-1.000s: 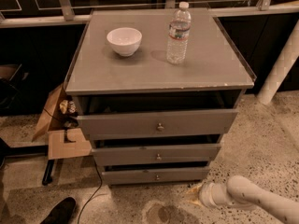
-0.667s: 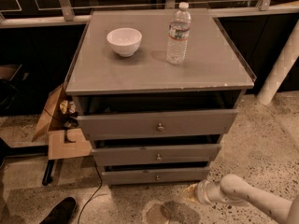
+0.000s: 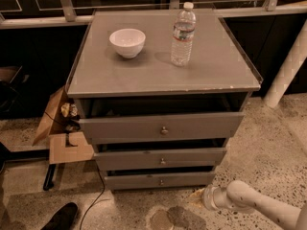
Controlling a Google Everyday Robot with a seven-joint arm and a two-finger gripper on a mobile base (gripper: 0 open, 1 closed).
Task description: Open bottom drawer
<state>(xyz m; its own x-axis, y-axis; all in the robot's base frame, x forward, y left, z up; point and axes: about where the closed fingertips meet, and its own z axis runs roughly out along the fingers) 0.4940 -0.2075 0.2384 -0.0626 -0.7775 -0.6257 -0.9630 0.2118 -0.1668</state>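
The bottom drawer [image 3: 160, 180] is the lowest, slimmest grey front of the cabinet, with a small round knob [image 3: 161, 182] at its centre. A dark gap shows above it. The middle drawer [image 3: 160, 158] and the taller top drawer [image 3: 163, 127] sit above it. My gripper [image 3: 197, 200] is low over the floor, just in front of and below the bottom drawer, at the end of the white arm [image 3: 249, 202] that comes in from the lower right. It is not touching the knob.
A white bowl [image 3: 127, 42] and a water bottle [image 3: 183, 33] stand on the cabinet top [image 3: 163, 73]. An open cardboard box [image 3: 62, 128] and a cable [image 3: 93, 195] lie left of the cabinet. A dark shoe [image 3: 60, 217] is at the lower left, and a white post [image 3: 288, 66] at the right.
The arm's wrist has shifted slightly left toward the cabinet's base. The drawers, bowl and bottle have not moved.
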